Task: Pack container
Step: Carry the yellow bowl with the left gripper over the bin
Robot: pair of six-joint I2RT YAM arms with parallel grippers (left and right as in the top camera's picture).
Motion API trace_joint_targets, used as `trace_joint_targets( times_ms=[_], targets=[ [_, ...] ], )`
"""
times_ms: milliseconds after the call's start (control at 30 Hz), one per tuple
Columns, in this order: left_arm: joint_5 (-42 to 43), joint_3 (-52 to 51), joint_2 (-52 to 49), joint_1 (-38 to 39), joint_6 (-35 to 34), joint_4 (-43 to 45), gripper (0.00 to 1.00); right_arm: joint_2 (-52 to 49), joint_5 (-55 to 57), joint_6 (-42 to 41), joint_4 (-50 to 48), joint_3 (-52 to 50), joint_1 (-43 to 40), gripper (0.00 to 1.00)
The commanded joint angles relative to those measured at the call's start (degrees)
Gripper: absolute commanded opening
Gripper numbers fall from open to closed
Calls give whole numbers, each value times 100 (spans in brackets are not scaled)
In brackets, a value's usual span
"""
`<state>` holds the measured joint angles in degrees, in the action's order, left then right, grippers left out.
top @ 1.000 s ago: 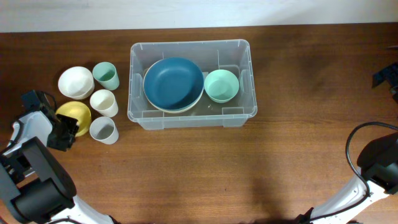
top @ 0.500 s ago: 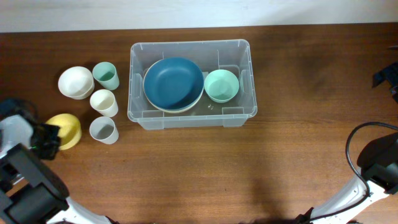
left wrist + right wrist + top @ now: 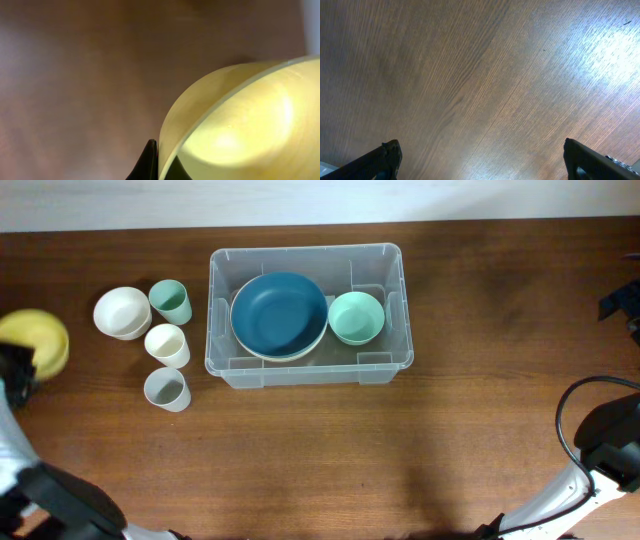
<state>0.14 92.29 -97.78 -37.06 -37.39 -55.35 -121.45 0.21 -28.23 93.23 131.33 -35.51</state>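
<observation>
- Container (image 3: pixel 300 250) sits at 12 o'clock on the surface (image 3: pixel 320 450), long side across and open top up, so bowls can drop straight in.
- In it: dark blue bowl (image 3: pixel 279 313) nested on a cream bowl (image 3: pixel 270 357) in the 9 o'clock half, w/ a mint bowl (image 3: pixel 356 317) at 3 o'clock of them. Nesting prob. saves room for the rest.
- Not packed yet, at 9 o'clock of the container: white bowl (image 3: pixel 122 312), mint cup (image 3: pixel 171 302), cream cup (image 3: pixel 167 345), grey cup (image 3: pixel 167 390). All upright and close together, none touching the bin.
- Yellow bowl (image 3: pixel 35 340) is at the far 9 o'clock edge, well apart from the container. It looks tilted and off the surface. It's held by the rim, prob. so it can go in over the bin wall.
- Left gripper (image 3: pixel 161 165): clenched on the yellow bowl's rim, gap approx wall-thick. One finger (image 3: pixel 149 159) shows on the outer wall, the other is mostly hidden.
- Right gripper (image 3: pixel 487 157): spread wide, nothing between the fingers, touching nothing, bare wood below. Parked out of the way, I'd judge.
</observation>
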Motion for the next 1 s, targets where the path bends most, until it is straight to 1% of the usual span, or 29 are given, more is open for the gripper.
trace_joint_targets(
  times_ms=[0, 100, 233, 333, 400, 500, 600, 733, 967],
  targets=[
    [629, 315, 372, 903, 520, 144, 1, 107, 92, 37, -2, -31, -13, 99],
    [658, 376, 428, 1943, 592, 590, 1, 107, 92, 37, -2, -31, -13, 99],
    [625, 376, 365, 3388, 1095, 1405, 1, 107, 92, 37, -2, -31, -13, 99],
    [450, 376, 264, 4284, 1207, 1915, 1, 107, 92, 37, -2, -31, -13, 99],
    [457, 376, 162, 4750, 1294, 2214, 1, 107, 92, 37, -2, -31, -13, 99],
    [452, 376, -101, 5414, 1613, 2651, 1, 107, 92, 39, -2, -31, -13, 99],
    [424, 376, -455, 5851, 1805, 2990, 1, 107, 92, 37, -2, -31, -13, 99],
    [352, 376, -1093, 6220, 1803, 3314, 1, 107, 92, 39, -2, -31, -13, 99],
    [350, 376, -2052, 6347, 1823, 3639, 1, 107, 92, 39, -2, -31, -13, 99]
  ],
)
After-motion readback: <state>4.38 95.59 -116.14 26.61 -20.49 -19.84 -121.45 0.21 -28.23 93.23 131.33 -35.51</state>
